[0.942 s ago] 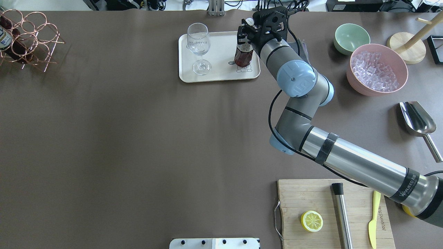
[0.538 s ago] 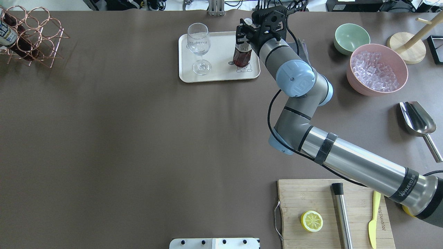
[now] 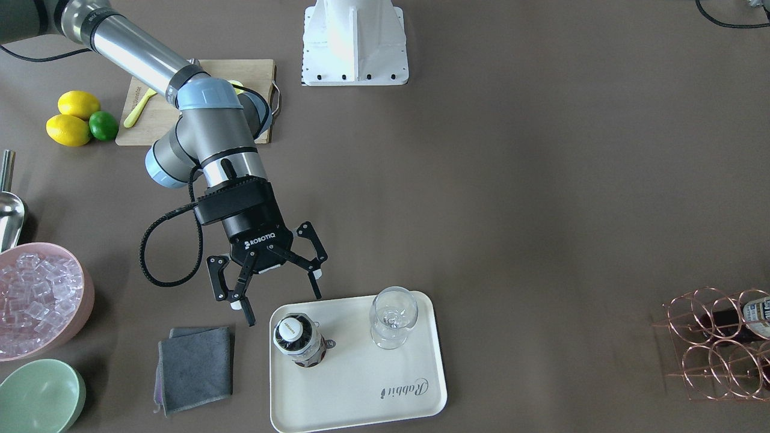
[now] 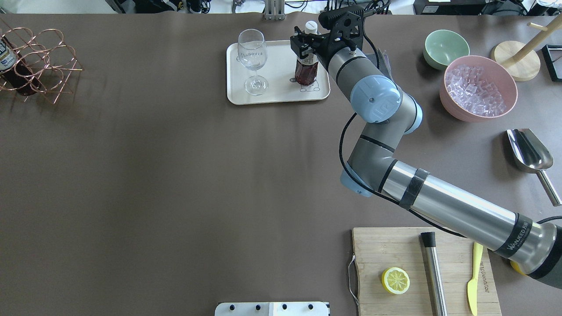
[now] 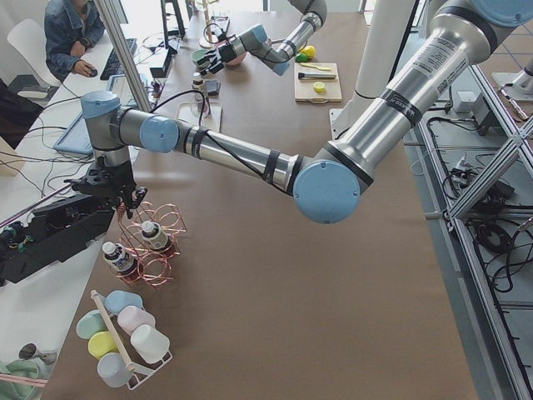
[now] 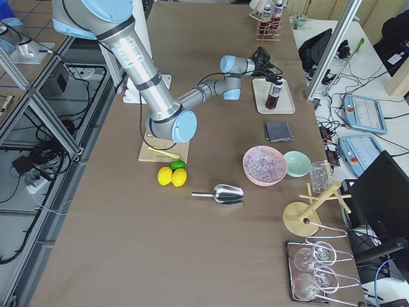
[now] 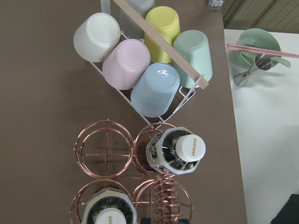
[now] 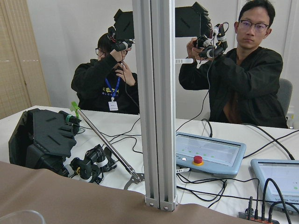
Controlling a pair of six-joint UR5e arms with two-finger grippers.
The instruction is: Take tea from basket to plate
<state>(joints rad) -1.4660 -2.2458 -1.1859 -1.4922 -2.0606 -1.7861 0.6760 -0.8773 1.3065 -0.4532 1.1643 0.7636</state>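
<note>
1. On the plate point(image 3: 361, 385), near its 10 o'clock corner in the front-facing view, the tea point(image 3: 299, 340) stands upright, with a wine glass point(image 3: 392, 316) at its 3 o'clock.
2. The right gripper point(image 3: 278, 299), fingers spread apart and holding nothing, hangs at the tea's 11 o'clock.
3. The left gripper point(image 5: 123, 200) sits over the basket point(image 5: 146, 254); I cannot tell whether its fingers are apart or together.
4. Two like bottles point(image 5: 156, 241) stand in the basket.
</note>
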